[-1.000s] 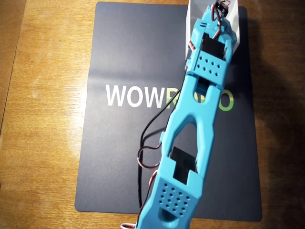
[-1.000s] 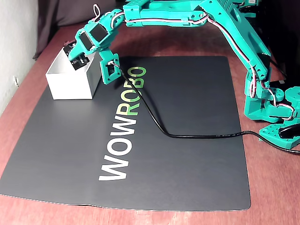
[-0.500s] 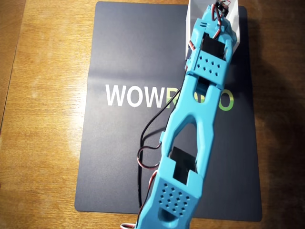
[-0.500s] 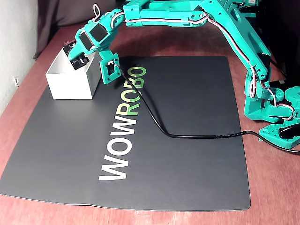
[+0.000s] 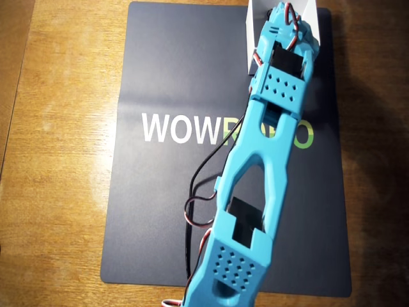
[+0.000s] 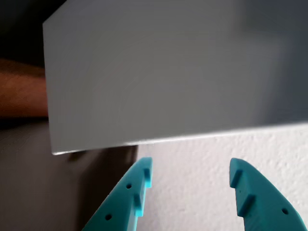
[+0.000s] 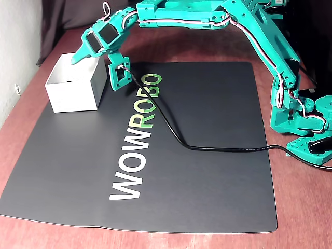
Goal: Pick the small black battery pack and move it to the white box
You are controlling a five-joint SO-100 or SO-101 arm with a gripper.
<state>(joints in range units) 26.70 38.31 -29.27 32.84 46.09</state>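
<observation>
The teal arm (image 7: 244, 31) reaches across the black WOWROBO mat (image 7: 207, 155) with its gripper (image 7: 78, 57) poised over the white box (image 7: 72, 88), which sits at about ten o'clock on the mat in the fixed view. In the wrist view the gripper (image 6: 190, 178) shows its two teal fingers (image 6: 130, 192) spread apart with nothing between them, pointing at a white box wall (image 6: 168, 77) and pale surface beyond. Only a small dark bit of the black battery pack can be seen, inside the white box in the fixed view: none lies on the mat, and the box's interior is partly hidden by its walls in the fixed view and by the arm (image 5: 268, 128) in the overhead view, where only the box's rim (image 5: 252, 25) peeks out at twelve o'clock. Judging by the empty open jaws above the box, the pack has been dropped inside, leaving only the arm's retreat. A black cable (image 7: 207, 149) trails across the mat.
</observation>
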